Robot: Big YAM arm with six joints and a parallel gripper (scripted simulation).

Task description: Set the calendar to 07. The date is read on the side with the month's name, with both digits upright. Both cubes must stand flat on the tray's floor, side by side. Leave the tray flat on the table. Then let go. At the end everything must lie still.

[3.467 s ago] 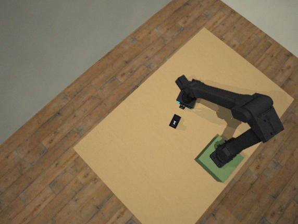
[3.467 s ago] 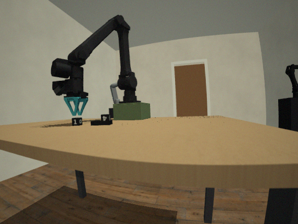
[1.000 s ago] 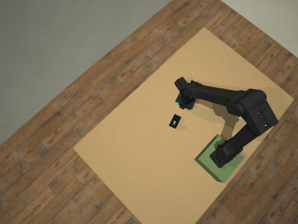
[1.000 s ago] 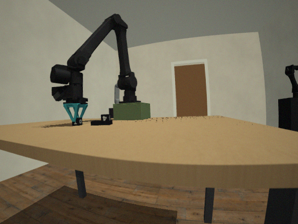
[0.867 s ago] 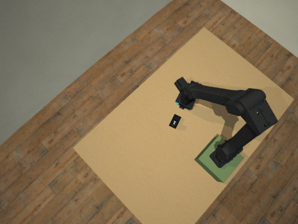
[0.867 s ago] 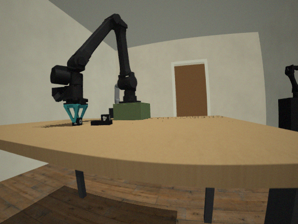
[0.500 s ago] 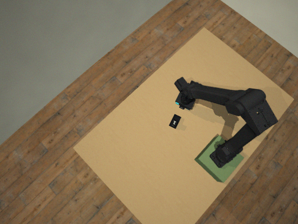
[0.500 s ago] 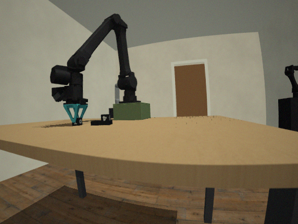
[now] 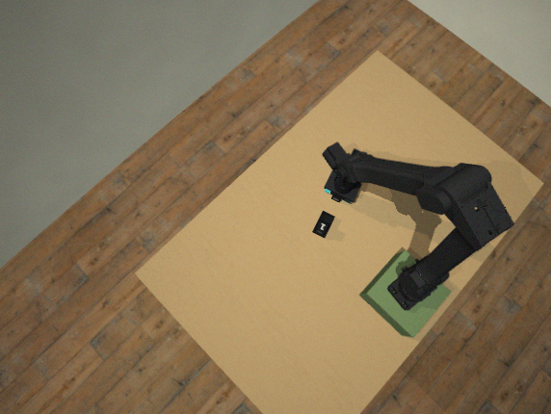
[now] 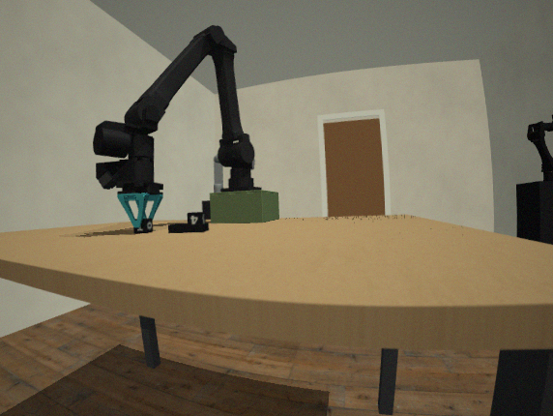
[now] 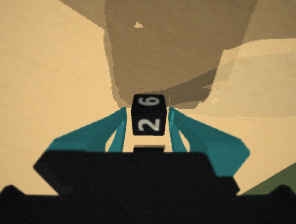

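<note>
My gripper points straight down with its teal fingertips at the table top. The fingers stand partly open on either side of a black digit cube. In the wrist view the cube shows a 2 on top and a 6 on the near side. It rests on the table between the fingertips. The black tray lies flat on the table a short way off. The second cube stands in the tray and shows a 4 toward the exterior camera. From above, the arm's wrist hides the first cube.
The green base block carries the arm at the table's right edge. A brown door and a second dark stand are in the background of the exterior view.
</note>
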